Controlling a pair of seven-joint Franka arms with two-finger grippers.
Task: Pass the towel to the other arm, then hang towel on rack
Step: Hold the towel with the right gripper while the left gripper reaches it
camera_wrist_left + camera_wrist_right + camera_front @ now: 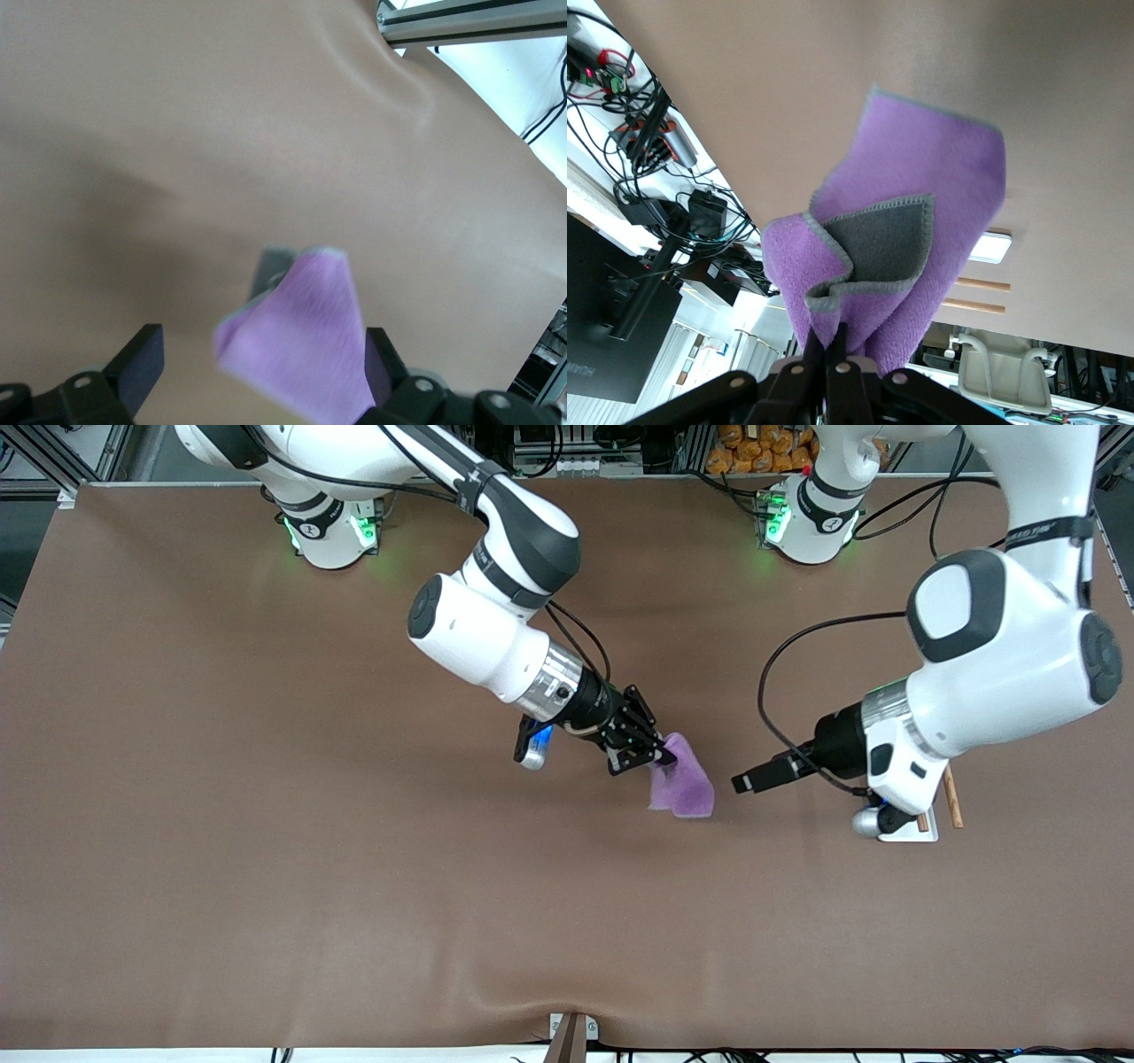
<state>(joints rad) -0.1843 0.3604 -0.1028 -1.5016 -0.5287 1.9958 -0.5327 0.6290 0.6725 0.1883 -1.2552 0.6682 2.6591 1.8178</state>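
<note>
The purple towel (682, 786) hangs from my right gripper (660, 758), which is shut on its upper corner over the middle of the table. In the right wrist view the towel (921, 177) shows a folded dark grey face, pinched between the fingertips of the gripper (833, 341). My left gripper (742, 782) is open and empty, level with the towel and a short gap from it, toward the left arm's end. In the left wrist view the towel (301, 345) hangs just ahead of the wide-open gripper (261, 372). The rack (950, 797) is mostly hidden under the left wrist; its rods show in the right wrist view (982, 284).
The brown table cover (266, 824) stretches all round. A small bracket (571, 1036) sits at the table edge nearest the front camera. The arm bases (332, 527) stand along the edge farthest from the front camera.
</note>
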